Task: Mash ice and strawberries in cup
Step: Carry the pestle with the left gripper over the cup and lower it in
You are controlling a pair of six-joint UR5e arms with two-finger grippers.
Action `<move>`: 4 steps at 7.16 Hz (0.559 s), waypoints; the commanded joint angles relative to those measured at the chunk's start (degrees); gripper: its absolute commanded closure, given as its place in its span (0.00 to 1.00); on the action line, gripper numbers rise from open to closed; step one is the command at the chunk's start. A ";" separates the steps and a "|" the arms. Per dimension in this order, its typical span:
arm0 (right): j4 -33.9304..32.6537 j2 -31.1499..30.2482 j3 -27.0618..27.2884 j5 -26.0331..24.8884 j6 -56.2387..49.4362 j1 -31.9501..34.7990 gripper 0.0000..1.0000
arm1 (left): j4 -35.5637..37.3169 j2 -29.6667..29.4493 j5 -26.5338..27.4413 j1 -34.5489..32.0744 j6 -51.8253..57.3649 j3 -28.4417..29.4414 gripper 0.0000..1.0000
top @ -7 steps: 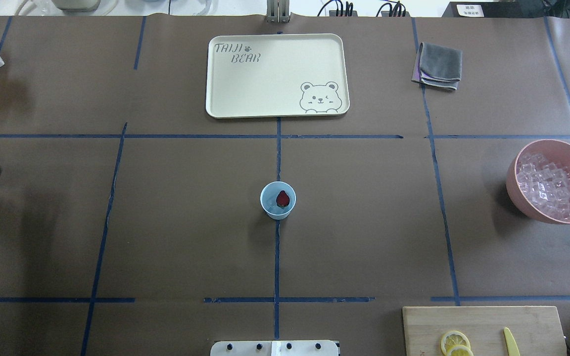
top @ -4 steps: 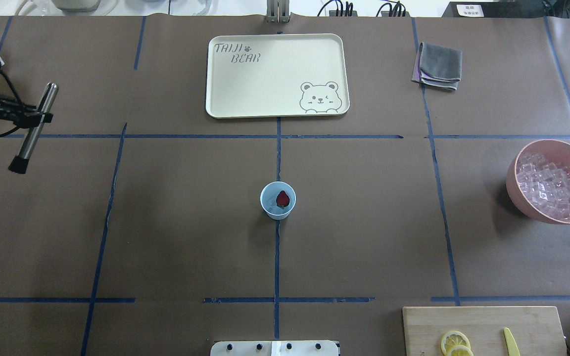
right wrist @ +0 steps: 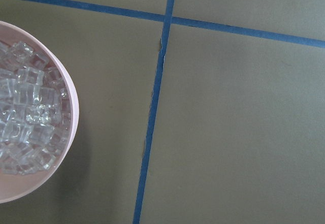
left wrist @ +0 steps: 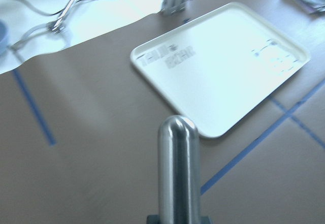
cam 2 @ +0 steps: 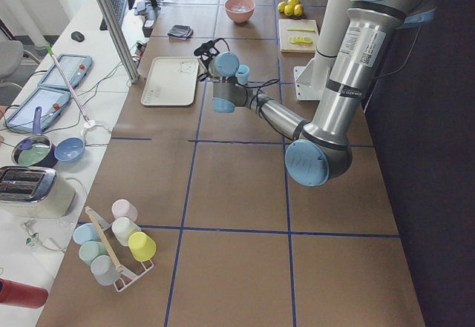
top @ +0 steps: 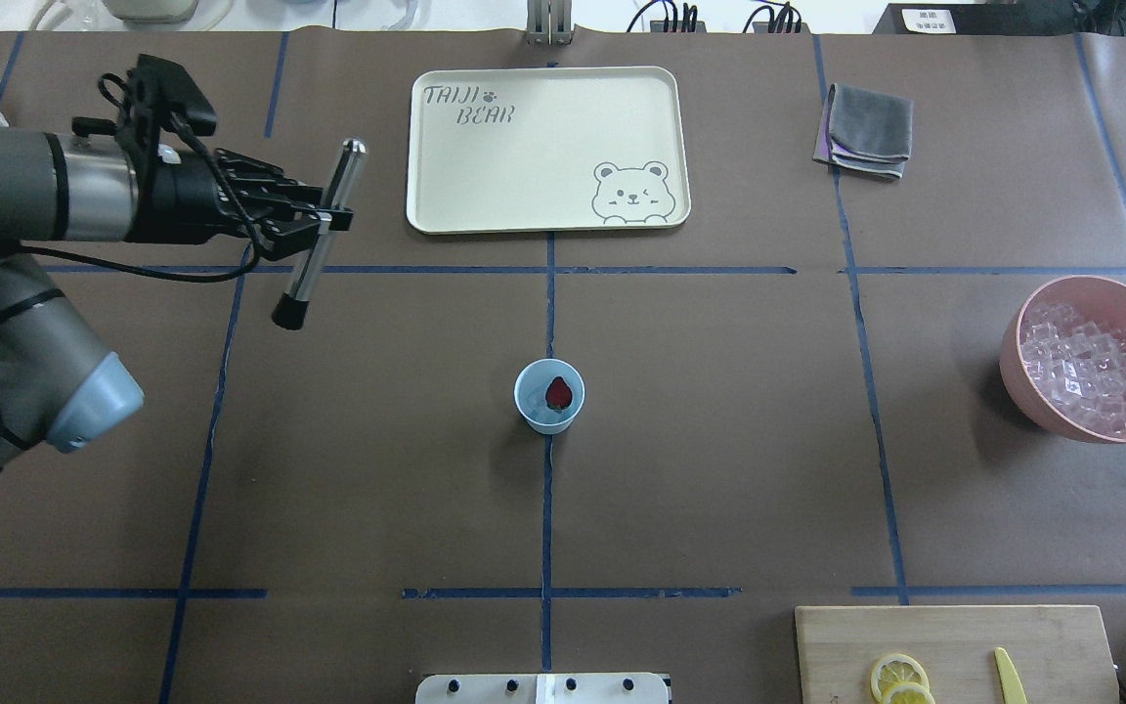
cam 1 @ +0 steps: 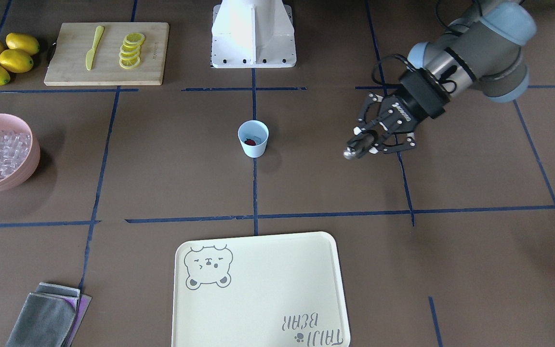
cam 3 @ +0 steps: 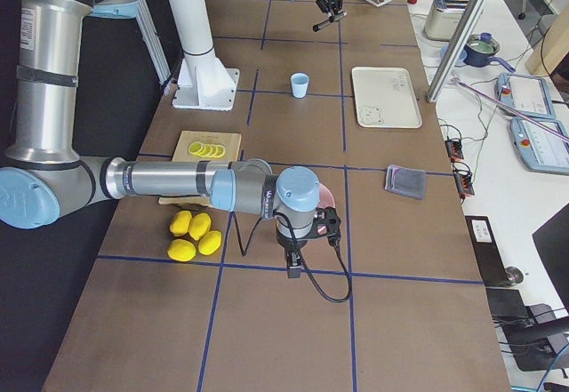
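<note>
The light blue cup [top: 548, 411] stands at the table's middle, with one red strawberry [top: 559, 393] inside; it also shows in the front view [cam 1: 253, 144]. I cannot tell whether ice lies in the cup. Clear ice cubes [top: 1086, 367] fill the pink bowl [top: 1017, 386] at the right. My left gripper [top: 322, 221] is shut on a steel rod with a black tip [top: 314, 244], held in the air far left of and behind the cup. The rod shows in the left wrist view [left wrist: 177, 168]. My right gripper [cam 3: 293, 266] hovers beside the bowl; it is open.
A cream bear tray [top: 446, 205] lies behind the cup. A folded grey cloth [top: 866, 127] is at the back right. A cutting board [top: 954, 650] with lemon slices and a yellow knife sits at the front right, with whole lemons [cam 1: 3, 58] beside it.
My left arm has come in from the left edge and carried the rod rightward over the table. The cup and strawberry have not moved.
</note>
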 commanded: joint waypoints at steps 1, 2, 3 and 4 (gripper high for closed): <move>0.00 0.35 -0.05 0.00 0.00 0.00 0.01 | -10.88 -5.13 13.02 12.37 11.55 1.32 1.00; 0.00 0.44 -0.14 0.00 0.00 0.00 0.01 | -15.63 -7.51 15.59 12.67 16.76 2.11 1.00; 0.00 0.44 -0.05 0.00 0.09 0.00 0.01 | -21.33 -8.58 16.22 13.02 17.68 3.68 1.00; 0.00 0.44 -0.05 0.00 0.09 0.00 0.01 | -27.22 -10.68 16.66 13.11 18.39 7.18 1.00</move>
